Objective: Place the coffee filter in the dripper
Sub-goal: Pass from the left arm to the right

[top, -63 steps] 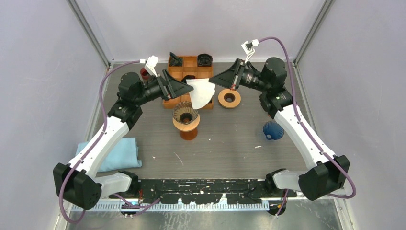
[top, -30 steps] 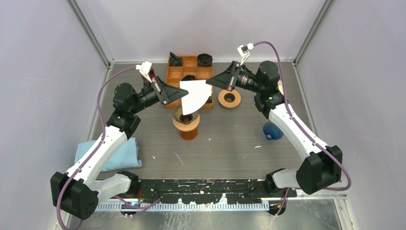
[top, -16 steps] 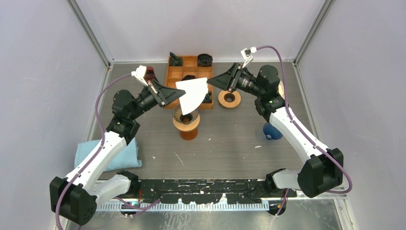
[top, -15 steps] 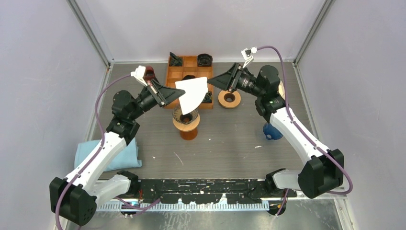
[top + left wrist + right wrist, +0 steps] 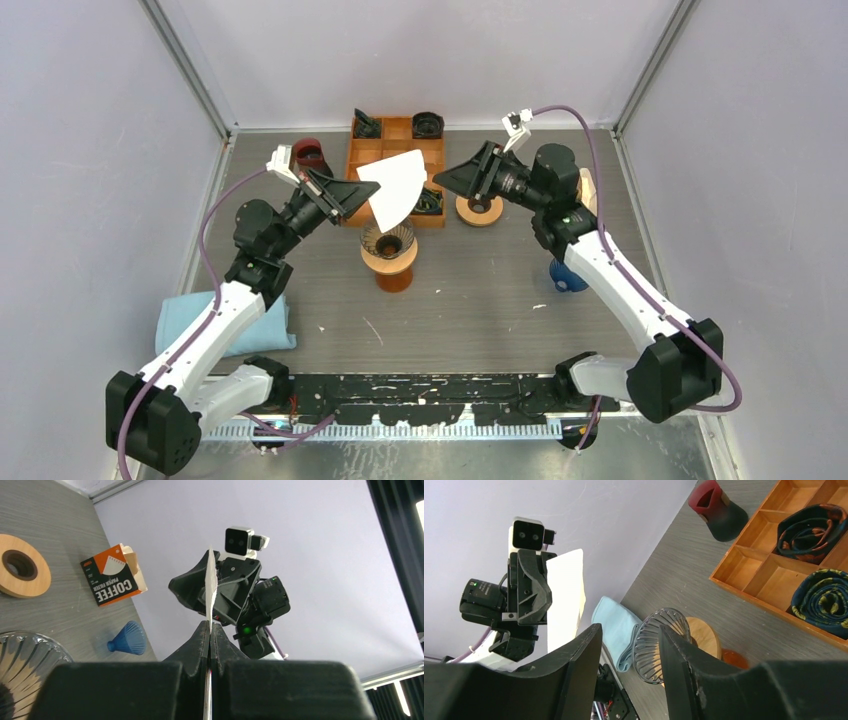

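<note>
The white coffee filter [image 5: 395, 185] hangs in the air above and just behind the dripper [image 5: 388, 240], a ribbed glass cone on a wooden stand. My left gripper [image 5: 370, 190] is shut on the filter's left edge. In the left wrist view the filter [image 5: 211, 580] stands edge-on out of the closed fingertips, and the dripper [image 5: 20, 665] lies at lower left. My right gripper [image 5: 438, 180] stands open to the right of the filter, a small gap away. The right wrist view shows the filter [image 5: 566, 595] beyond the open right gripper [image 5: 630, 629], with the dripper [image 5: 659, 642] below.
A wooden compartment tray [image 5: 395, 130] with rolled dark items sits behind the dripper. A wooden ring [image 5: 479, 207] lies to its right and a dark red object [image 5: 308, 152] to its left. A blue cone [image 5: 567, 275], a coffee box [image 5: 112, 580] and a folded blue cloth [image 5: 225, 320] are also on the table.
The right gripper has let go of the filter, opened and moved down. The left gripper has lifted the filter a little, up and back.
</note>
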Robot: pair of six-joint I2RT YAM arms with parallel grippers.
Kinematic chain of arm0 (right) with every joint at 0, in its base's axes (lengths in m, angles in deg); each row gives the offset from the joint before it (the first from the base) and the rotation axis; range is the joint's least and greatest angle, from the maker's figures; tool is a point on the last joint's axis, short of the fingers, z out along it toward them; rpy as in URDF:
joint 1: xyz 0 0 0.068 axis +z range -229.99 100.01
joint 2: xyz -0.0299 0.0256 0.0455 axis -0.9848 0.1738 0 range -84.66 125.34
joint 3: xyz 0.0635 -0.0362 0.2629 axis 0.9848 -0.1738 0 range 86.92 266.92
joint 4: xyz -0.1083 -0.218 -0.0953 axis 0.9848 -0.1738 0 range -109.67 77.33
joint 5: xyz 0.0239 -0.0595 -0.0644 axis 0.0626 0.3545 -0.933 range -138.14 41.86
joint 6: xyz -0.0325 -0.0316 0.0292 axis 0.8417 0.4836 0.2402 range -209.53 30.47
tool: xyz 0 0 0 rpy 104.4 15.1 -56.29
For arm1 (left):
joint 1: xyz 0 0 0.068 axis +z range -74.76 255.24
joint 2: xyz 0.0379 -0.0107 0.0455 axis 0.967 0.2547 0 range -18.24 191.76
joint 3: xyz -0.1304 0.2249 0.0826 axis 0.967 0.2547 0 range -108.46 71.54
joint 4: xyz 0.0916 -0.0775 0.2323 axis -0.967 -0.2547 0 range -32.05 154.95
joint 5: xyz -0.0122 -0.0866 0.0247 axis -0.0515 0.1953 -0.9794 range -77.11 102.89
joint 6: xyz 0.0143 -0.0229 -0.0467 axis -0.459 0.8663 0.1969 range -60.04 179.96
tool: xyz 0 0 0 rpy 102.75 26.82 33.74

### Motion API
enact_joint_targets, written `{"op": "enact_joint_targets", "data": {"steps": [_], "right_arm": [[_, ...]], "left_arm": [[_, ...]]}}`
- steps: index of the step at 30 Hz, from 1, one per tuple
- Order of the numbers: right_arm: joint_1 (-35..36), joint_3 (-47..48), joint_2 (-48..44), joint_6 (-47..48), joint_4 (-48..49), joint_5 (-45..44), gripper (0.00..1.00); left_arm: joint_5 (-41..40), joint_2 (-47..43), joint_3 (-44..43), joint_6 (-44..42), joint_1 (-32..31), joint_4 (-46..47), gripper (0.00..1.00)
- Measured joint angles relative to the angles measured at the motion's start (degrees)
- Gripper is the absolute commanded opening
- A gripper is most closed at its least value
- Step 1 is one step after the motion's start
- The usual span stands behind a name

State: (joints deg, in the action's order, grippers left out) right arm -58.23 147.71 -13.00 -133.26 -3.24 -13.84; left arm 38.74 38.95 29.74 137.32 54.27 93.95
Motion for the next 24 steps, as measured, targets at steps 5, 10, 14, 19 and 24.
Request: {"op": "enact_joint_targets", "data": {"steps": [5, 10, 14, 19, 24], "right_arm": [[1.44, 0.0, 0.26, 0.24, -0.17, -0.2, 0.52], [2.19, 0.0, 1.11, 0.26, -0.15, -0.17, 0.52], [2.27, 0.0, 1.11, 0.04, 0.44, -0.15, 0.53], [2.29, 0.0, 1.11, -1.09, 2.69, 0.39, 0.53], [2.29, 0.0, 1.11, -2.51, 4.83, 1.07, 0.53]], "left_arm": [[-0.61, -0.07, 0.0, 1.27, 0.0, 1.29, 0.0], [-0.79, -0.07, 0.0, 1.77, 0.0, 1.44, 0.0], [-0.79, -0.07, 0.07, 1.81, 0.0, 1.49, 0.0], [-0.76, -0.07, 0.07, 1.95, 0.0, 1.53, 0.0], [-0.72, -0.07, 0.07, 1.95, 0.0, 1.57, 0.0]]}}
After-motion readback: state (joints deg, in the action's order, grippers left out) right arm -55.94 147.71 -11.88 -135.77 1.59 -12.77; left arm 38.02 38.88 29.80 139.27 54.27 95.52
